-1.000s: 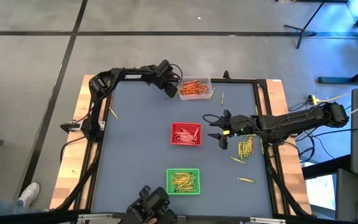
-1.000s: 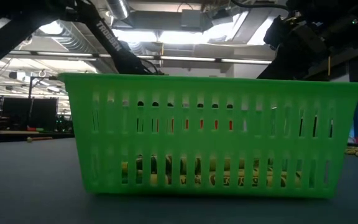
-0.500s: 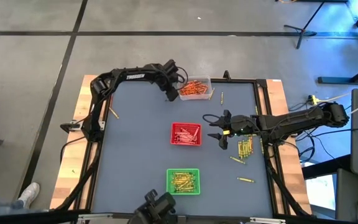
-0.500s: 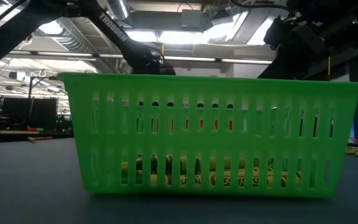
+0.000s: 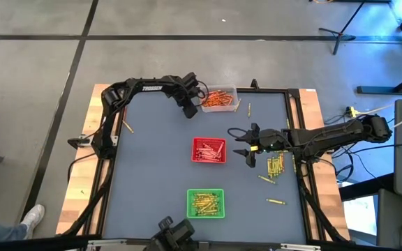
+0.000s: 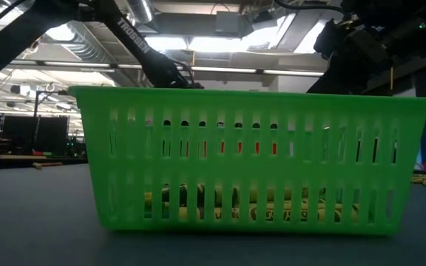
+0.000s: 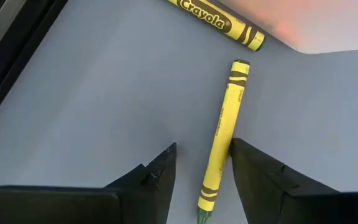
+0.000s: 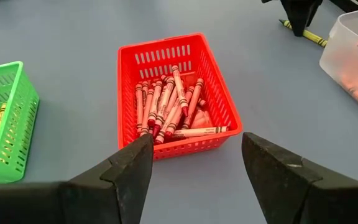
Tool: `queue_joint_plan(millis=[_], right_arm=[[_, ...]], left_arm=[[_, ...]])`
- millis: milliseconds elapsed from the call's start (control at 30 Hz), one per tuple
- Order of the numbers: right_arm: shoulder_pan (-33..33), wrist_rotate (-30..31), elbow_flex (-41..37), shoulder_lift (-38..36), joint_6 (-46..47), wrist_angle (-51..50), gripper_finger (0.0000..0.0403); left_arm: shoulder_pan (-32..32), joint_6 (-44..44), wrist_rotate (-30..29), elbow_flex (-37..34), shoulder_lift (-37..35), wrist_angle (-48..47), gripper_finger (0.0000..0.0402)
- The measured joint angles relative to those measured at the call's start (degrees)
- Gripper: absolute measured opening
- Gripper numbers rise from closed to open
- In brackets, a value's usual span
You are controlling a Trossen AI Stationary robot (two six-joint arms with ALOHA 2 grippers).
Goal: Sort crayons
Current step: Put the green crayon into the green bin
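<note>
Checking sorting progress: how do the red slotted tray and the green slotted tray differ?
The red slotted plastic tray holds red crayons; the green slotted plastic tray holds yellow-green crayons. The red tray sits mid-table, the green tray nearer the front edge. Both are upright rectangular baskets, partly filled.

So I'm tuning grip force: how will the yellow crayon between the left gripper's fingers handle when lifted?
The yellow crayon looks stiff, thin and round, so it may roll or pivot between the left gripper fingers. Its paper wrapper probably helps grip. Likely light, but could snap if squeezed hard.
</note>
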Motion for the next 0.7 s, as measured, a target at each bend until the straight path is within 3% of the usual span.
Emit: queue_joint_plan(millis=[467,700], right_arm=[[0.0,0.0,0.0,0.0,-0.6,0.1,0.0243],[0.0,0.0,0.0,0.0,-1.2,0.0,0.0243]], left_arm=[[-0.8,8.9,0.2,-0.1,-0.2,-0.8,0.0009],[-3.2,9.1,-4.7,-0.4,-4.5,-3.9,0.0013]])
